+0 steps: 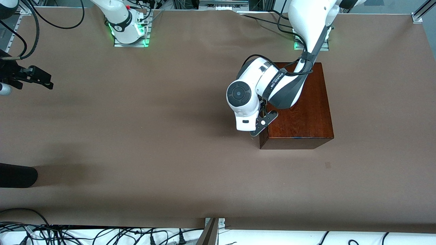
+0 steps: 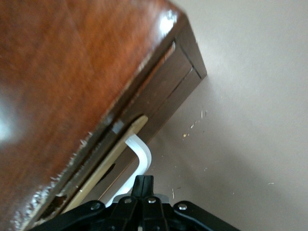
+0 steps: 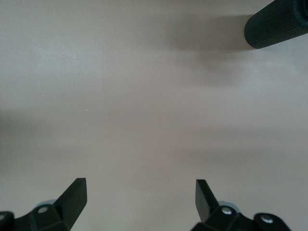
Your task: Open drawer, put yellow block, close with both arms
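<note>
reaching down at the mahogany box's corner, the left gripper [image 2: 143,185] had its fingers together on the white u-shaped handle [image 2: 138,153] of the drawer [image 2: 166,94]. in the left wrist view the fingertips met at the bar's bend. in the front view the left gripper [image 1: 260,123] sat at the box edge that faces the right arm's end of the table.

the drawer was shut. a strip of pale light wood showed on the outside of the dark reddish-brown front. its inside could not be seen, so contents could not be told.

the box [image 1: 299,105] was glossy dark mahogany, with worn, chipped finish along the top edge [image 2: 72,161] above the drawer. it stood on the brown table [image 1: 153,136] near the left arm's base.

the right gripper [image 3: 140,192] waited over bare table at the right arm's end, its fingers spread wide apart and holding nothing. a black ribbed cylinder [image 3: 276,24] showed in its wrist view.

the yellow block appeared in no view.
</note>
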Controlling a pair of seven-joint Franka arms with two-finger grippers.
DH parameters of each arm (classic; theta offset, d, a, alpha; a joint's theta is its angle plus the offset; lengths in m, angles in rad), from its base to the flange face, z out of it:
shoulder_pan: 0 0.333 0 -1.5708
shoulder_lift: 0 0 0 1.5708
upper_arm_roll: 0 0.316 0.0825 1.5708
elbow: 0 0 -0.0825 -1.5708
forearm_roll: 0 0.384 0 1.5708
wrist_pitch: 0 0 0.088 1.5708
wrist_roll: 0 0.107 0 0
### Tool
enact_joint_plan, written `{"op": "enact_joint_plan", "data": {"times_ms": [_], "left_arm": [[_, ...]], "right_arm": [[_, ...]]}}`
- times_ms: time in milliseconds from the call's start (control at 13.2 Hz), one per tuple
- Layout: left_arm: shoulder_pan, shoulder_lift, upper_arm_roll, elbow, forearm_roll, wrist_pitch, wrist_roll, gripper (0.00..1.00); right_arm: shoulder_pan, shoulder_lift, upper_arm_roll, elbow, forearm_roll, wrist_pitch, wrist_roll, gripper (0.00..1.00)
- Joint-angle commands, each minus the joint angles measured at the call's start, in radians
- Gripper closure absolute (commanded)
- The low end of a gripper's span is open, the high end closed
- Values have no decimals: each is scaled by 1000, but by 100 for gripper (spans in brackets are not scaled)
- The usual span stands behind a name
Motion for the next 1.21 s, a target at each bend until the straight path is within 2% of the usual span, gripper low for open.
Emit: {"op": "enact_joint_plan", "data": {"times_ms": [0, 76, 151, 303, 530, 757, 984, 1135], "left_arm": [[13, -85, -18, -29, 11, -14, 19, 100], [13, -101, -32, -27, -20, -25, 17, 81], [14, -120, -35, -21, -55, -42, 19, 42], [45, -173, -60, -23, -74, -54, 42, 0], [135, -271, -80, -43, -127, -81, 216, 0], [259, -355, -80, -62, -163, -154, 478, 0], [371, -478, -69, -163, -163, -161, 790, 0], [427, -571, -37, -251, -163, -161, 981, 0]], "right_arm": [[0, -3, 4, 3, 7, -9, 14, 0], [0, -3, 4, 3, 7, -9, 14, 0], [0, -3, 4, 3, 5, -9, 14, 0], [1, -4, 6, 3, 5, -8, 14, 0], [1, -4, 7, 4, 4, -9, 34, 0], [1, -4, 7, 4, 4, -9, 34, 0], [1, -4, 7, 4, 4, -9, 34, 0], [1, -4, 7, 4, 4, -9, 34, 0]]}}
